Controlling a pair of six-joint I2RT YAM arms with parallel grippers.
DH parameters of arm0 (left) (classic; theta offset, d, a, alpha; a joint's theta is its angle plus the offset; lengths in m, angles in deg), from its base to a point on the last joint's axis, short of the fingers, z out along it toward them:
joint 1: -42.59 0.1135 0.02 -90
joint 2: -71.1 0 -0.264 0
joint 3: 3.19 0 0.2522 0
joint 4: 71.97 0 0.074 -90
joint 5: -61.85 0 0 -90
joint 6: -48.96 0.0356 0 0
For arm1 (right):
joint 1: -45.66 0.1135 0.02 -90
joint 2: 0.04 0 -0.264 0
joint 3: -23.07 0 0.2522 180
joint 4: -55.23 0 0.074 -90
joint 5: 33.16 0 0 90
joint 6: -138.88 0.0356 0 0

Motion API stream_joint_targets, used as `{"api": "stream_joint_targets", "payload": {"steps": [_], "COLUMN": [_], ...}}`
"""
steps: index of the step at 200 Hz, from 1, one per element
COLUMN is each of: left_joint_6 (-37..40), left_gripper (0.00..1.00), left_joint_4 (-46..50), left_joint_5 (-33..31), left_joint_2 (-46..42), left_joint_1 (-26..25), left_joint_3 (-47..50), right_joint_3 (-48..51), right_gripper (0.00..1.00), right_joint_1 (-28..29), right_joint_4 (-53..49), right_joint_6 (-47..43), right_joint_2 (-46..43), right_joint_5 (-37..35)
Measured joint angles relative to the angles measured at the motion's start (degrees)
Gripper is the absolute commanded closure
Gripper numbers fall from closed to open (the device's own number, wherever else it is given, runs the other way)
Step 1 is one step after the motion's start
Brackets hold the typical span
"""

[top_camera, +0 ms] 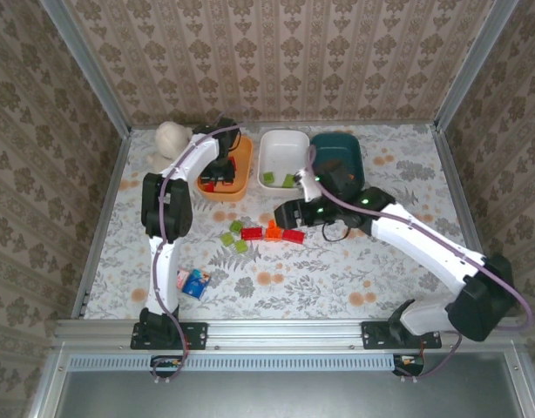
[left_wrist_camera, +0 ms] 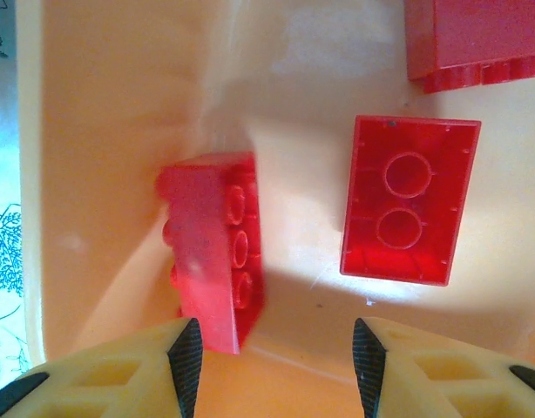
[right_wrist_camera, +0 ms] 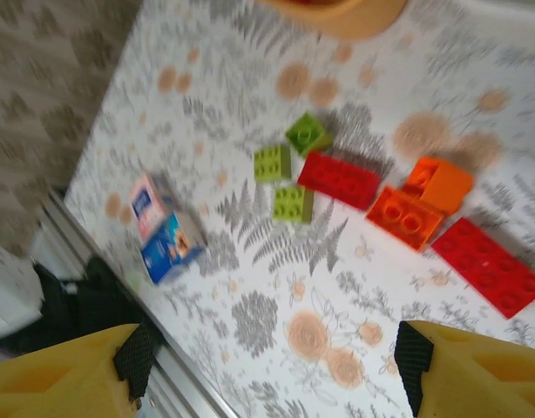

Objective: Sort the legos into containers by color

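Overhead, the orange tray [top_camera: 224, 195] is the marker: the white tray [top_camera: 282, 137] sits just to its right with two lime green bricks [top_camera: 268, 178] inside, the teal tray [top_camera: 348, 148] stands one place further right, and a white plush toy [top_camera: 170, 144] lies at its far left corner. The left gripper [top_camera: 217, 177] hangs over the inside of the orange tray. The loose legos [top_camera: 260, 233], green, red and orange, lie scattered on the table [top_camera: 320, 279] on the near side of the orange tray, and the right gripper [top_camera: 287, 212] hovers over the right end of the scatter. Pink and blue packets [top_camera: 193, 281] lie nearer the arm bases. From the left wrist, the fingers stand apart with nothing between them, above the orange tray's floor. There one red brick [left_wrist_camera: 215, 248] lies on its side just beyond the left finger, an upturned red brick [left_wrist_camera: 411, 200] lies right of it, and a third is cut off at the top. From the right wrist, the fingers are spread wide and empty above the table, and the orange tray's rim shows at the top edge beyond the scattered bricks.
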Motion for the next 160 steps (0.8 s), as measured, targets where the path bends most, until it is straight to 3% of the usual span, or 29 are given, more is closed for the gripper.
{"api": "stream_joint_targets", "payload": {"steps": [29, 50, 73, 113, 160], "left_joint_6": [-0.4, -1.5, -3.9, -8.9, -14.2], "left_gripper": [0.43, 0.40, 0.38, 0.37, 0.37], "left_joint_4": [0.7, 0.0, -3.0, -8.7, -9.9], "left_joint_5": [0.7, 1.5, 3.5, 7.8, 11.9], "left_joint_2": [-1.8, -8.3, -23.2, -49.9, -68.9], "left_joint_1": [0.0, 0.0, 0.9, 5.3, 5.9], "left_joint_3": [0.0, 2.8, 12.0, 32.8, 53.2], "right_joint_3": [-3.2, -6.4, -11.3, -19.1, -26.0], "right_gripper": [0.26, 0.26, 0.23, 0.22, 0.26], "right_joint_1": [7.3, 12.1, 15.2, 15.8, 16.8], "right_joint_4": [-1.9, -2.4, -3.7, -5.4, -8.6], "right_joint_6": [-2.0, -2.6, -2.3, -0.6, 1.2], "right_joint_2": [9.2, 16.5, 24.1, 34.4, 42.6], "right_joint_5": [-2.4, -4.7, -7.1, -11.4, -15.7]}}
